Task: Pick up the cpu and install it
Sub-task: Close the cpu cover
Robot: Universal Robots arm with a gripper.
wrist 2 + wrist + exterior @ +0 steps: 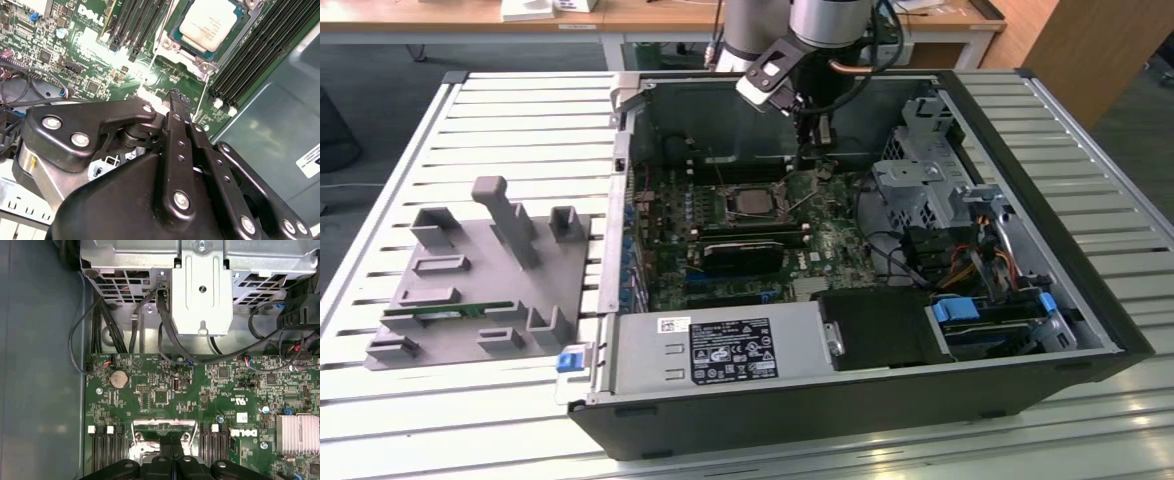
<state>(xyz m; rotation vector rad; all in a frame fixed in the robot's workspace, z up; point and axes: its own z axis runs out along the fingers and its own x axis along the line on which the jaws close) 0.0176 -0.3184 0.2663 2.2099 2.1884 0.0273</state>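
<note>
The cpu already sits in its motherboard socket; the gripper, fingers pinched together on nothing, hovers just beside it. Placing looks done, and latching wants a gentle touch

I see an open case lying on a slatted table, its green board facing up. A coin cell sits on it near black cables. On the exterior view's left, just beside the case, stands a grey tray — a green memory stick lies in it.
</note>
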